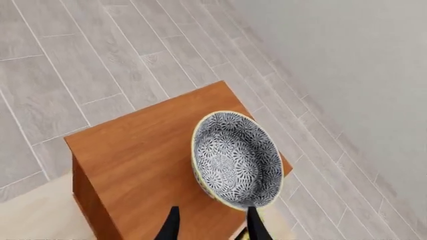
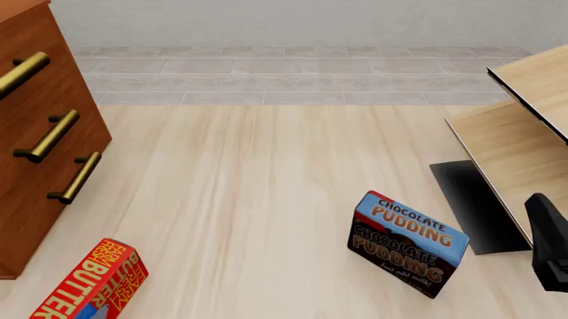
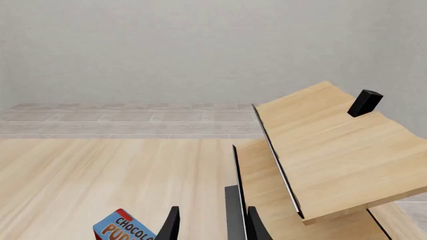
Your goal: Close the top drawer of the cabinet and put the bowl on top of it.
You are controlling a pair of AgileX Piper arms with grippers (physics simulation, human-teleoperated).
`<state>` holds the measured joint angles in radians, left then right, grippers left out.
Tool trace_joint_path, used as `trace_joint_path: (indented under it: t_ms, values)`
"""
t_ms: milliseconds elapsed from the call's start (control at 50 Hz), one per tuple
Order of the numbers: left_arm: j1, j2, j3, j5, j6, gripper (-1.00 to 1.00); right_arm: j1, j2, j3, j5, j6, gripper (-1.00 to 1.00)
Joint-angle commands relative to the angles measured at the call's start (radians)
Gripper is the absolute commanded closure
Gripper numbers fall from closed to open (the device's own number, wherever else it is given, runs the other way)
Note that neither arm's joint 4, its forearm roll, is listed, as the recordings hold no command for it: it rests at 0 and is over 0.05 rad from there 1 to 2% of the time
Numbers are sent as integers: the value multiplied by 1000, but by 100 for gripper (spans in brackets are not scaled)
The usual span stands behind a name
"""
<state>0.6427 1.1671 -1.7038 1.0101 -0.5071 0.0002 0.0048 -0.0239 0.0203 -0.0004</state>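
The floral-patterned bowl (image 1: 236, 159) sits atop the reddish-brown cabinet (image 1: 143, 155) near its far edge, seen from the left wrist camera; the left claw (image 1: 212, 224) hovers above with its dark fingers parted, gripping nothing. In the front view, the cabinet (image 2: 36, 133) stands at nine o'clock, its top drawer (image 2: 22, 73) flush with the two beneath. On the desk (image 2: 249, 199), a chocolate pudding box (image 2: 406, 244) stands at five o'clock and a butter box (image 2: 89, 282) at seven. The right claw (image 3: 212, 225), fingers apart and empty, points toward pale light-wood furniture (image 3: 327, 150) at three o'clock.
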Motion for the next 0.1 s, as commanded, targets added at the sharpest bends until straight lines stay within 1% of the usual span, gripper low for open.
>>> trace_joint_path:
  t_ms: [20, 40, 100]
  values:
    - [-3, -31, -84, 87, 13, -100, 0, 0, 6, -6, 0, -100]
    - [-6, -62, -28, 60, 11, -100, 0, 0, 6, -6, 0, -100]
    - [-8, -75, -24, 63, 12, -100, 0, 0, 6, -6, 0, -100]
